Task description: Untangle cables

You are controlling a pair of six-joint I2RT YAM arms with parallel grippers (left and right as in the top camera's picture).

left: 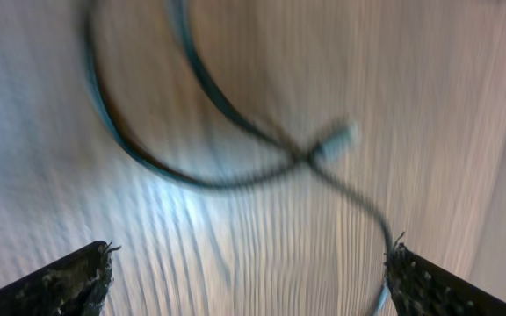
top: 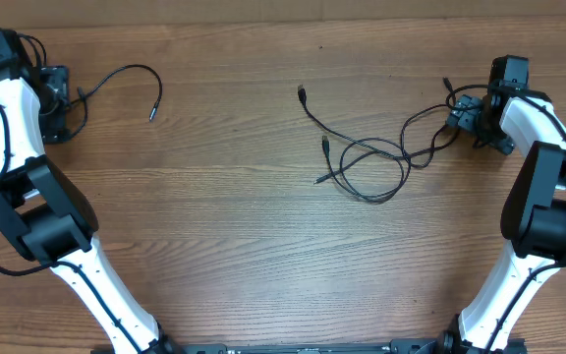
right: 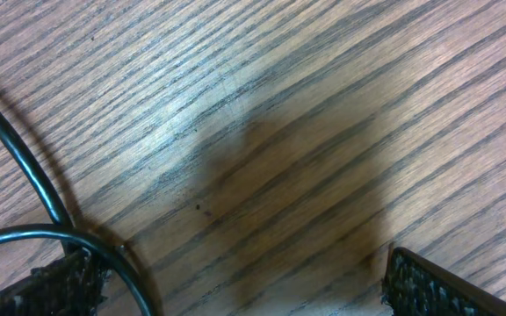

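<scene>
one loose cable (top: 126,68) arcs over the far left corner of the table (top: 234,256), its long axis left to right and its free plug pointing at the table's near edge. the tangled cables (top: 371,165) sprawl right of the table's middle, trailing toward its right edge. the left gripper (left: 249,254) has its jaws wide apart, with the loose cable ahead of them and unheld. the right gripper (right: 244,263) also has its jaws apart, and a strand crosses one finger (right: 42,290). the table is brown wood grain.

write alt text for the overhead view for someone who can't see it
Loosely tangled thin black cables lie right of centre on a brown wooden table, one strand running over towards the right gripper at the far right. A separate thin black cable curves away from beside the left gripper at the upper left.
</scene>
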